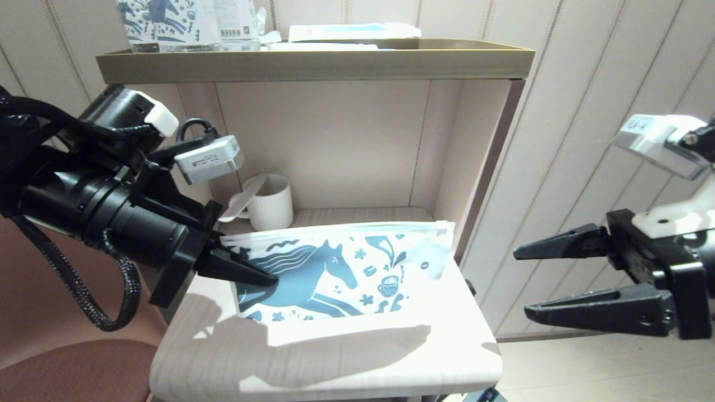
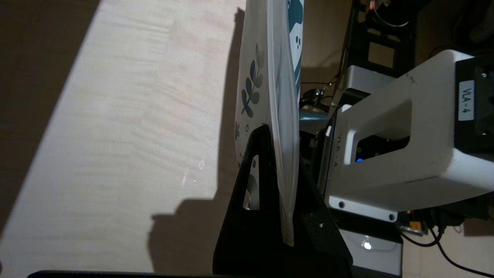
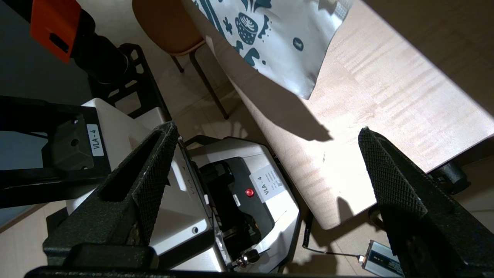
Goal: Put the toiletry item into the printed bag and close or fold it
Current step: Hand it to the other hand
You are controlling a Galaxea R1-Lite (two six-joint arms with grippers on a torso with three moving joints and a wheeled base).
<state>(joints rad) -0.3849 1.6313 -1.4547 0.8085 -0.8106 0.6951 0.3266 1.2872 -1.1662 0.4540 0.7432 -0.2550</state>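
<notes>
One pinch point only: left gripper (image 1: 262, 273) was clamped on the printed bag's (image 1: 346, 268) left edge, lifted off the table (image 1: 335, 357), right gripper (image 1: 522, 282) spread empty off its right end, so the unsupported pouch could've sagged or slipped; toiletry item wasn't identifiable.

I see a ribbed white mug (image 1: 272, 202) in the shelf nook, horse-printed packs (image 1: 167, 22) on top, a brown chair seat (image 1: 72, 371) below-left.

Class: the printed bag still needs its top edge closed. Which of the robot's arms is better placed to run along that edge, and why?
Probably the right. The right gripper is open and empty, off the free end of the printed bag. The left gripper is shut on the bag's other end, holding it above the table.
</notes>
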